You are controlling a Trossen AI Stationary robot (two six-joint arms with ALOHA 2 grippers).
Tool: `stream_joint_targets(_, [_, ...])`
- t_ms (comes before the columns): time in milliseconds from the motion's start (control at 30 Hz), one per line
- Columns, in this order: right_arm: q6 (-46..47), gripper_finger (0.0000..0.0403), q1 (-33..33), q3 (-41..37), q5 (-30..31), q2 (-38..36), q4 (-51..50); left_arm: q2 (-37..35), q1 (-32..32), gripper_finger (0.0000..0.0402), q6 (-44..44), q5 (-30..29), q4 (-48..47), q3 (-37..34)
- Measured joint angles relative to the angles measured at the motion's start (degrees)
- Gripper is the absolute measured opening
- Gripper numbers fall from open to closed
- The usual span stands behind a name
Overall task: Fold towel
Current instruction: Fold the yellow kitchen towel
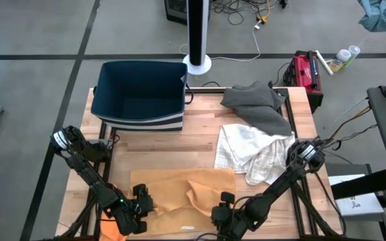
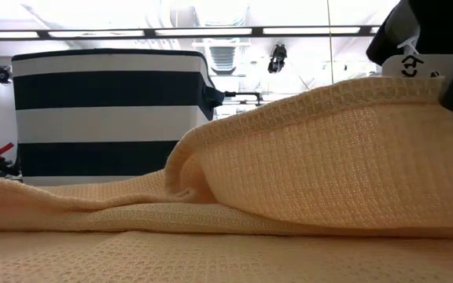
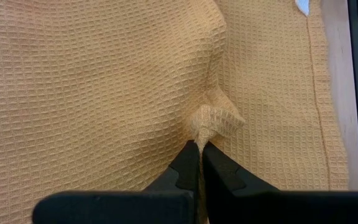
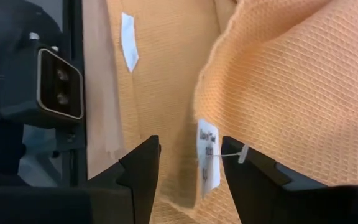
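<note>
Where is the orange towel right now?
In the high view, the orange towel lies at the table's near edge, between both grippers, in front of the white cloth.

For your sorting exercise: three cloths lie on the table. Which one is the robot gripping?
The orange towel, spread at the table's near edge. The left pincer pinches a fold of it; the grey cloth and white checked cloth lie untouched farther back.

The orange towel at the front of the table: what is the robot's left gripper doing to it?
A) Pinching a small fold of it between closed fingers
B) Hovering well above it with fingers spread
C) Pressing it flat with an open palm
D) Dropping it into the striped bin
A: in the left wrist view the left gripper is shut on a small bunched ridge of the orange towel, the cloth puckering up right at the fingertips.
</note>
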Motion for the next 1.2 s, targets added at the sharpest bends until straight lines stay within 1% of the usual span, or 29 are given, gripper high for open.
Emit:
stream_joint_targets(200, [0.03, 0.0145, -0.04, -0.95, -0.01, 0.01, 0.03, 0.0, 0.0, 0.0, 0.0, 0.02, 0.0, 0.0])
stream_joint_targets(367, [0.01, 0.0112, -0.09, -1.31, -0.12, 0.01, 0.38, 0.0, 0.02, 0.0, 0.15, 0.0, -0.01, 0.0])
stream_joint_targets(467, [-0.06, 0.0079, -0.09, -1.36, -0.26, 0.01, 0.46, 0.0, 0.01, 0.0, 1.31, -0.01, 0.0, 0.0])
stream_joint_targets(600, [-1.21, 0.0015, -0.09, -1.36, -1.67, 0.01, 0.36, -0.05, 0.01, 0.0, 2.71, -0.88, -0.02, 0.0])
stream_joint_targets(633, [-1.65, 0.0009, -0.09, -1.31, -1.67, 0.01, 0.36, -0.19, 0.02, 0.0, 3.12, -0.89, -0.04, 0.01])
stream_joint_targets(700, [-2.42, 0.0009, -0.04, -0.48, -1.39, -0.34, -1.11, -1.09, 0.0, 0.0, 4.37, -0.87, -0.34, 0.26])
stream_joint_targets(767, [-3.28, 0.0006, -0.02, 1.42, -0.94, -1.35, -4.76, -2.82, 0.0, 0.0, 6.26, -0.9, -1.03, 1.18])
stream_joint_targets(867, [-4.12, 0.0004, 0.48, 5.23, 4.61, -4.35, -12.84, -6.6, 0.0, 0.0, 8.31, -1.55, -6.2, 3.22])
stream_joint_targets(967, [-4.9, 0.0003, 0.72, 8.86, 11.2, -7.48, -21.26, -11.37, -0.33, 0.0, 9.34, -5.12, -15.11, 6.28])
stream_joint_targets(1100, [-6.77, 0.0002, 0.7, 12.28, 20.86, -12.1, -29.71, -18.72, -0.79, 0.0, 7.75, -13.64, -29.8, 10.22])
stream_joint_targets(1200, [-8.62, 0.0002, 0.02, 12.82, 27.65, -15.14, -32.95, -24.9, -0.79, 0.0, 5.47, -21.37, -37.53, 11.9])
